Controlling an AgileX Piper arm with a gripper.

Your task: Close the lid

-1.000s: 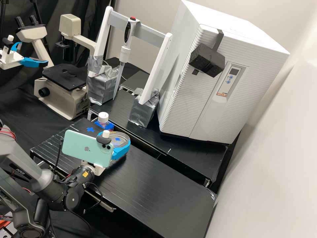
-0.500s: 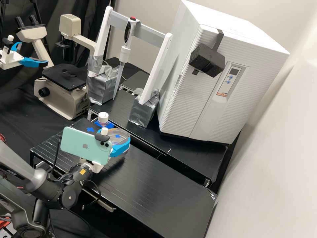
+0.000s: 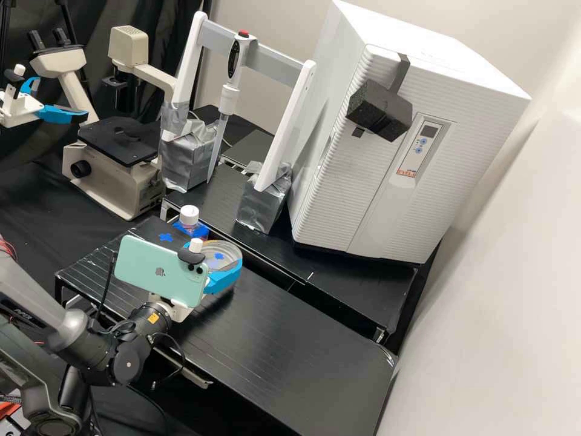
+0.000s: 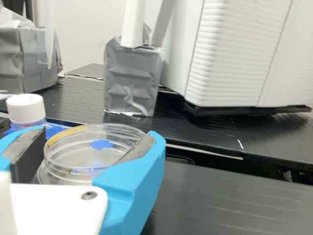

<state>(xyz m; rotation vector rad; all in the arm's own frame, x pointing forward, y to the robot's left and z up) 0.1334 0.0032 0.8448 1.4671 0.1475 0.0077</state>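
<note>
High view: the gripper is low over the near black bench, just beside the white-capped bottle, which serves as landmark
Pincer: closed in on the clear round dish, pinching it by its sides between the two blue fingers; a grey pad lies along one side, a dark pad against the other
Dish and lid: just beside the bottle, roughly level; a clear upper rim sits above a lower clear rim, and I cannot tell which part is the lid or whether it is fully seated
Bottle: upright, with something blue around its base
Blue cross: flat on the bench near the bottle; another blue mark shows through the dish
Phone: the mint-green phone is mounted on the arm, on the camera's side of the bottle
White frame: stands behind the bottle on taped feet, a pipette upright in it
Cabinet: the big white ribbed box stands well apart from the bottle, beyond the frame
</note>
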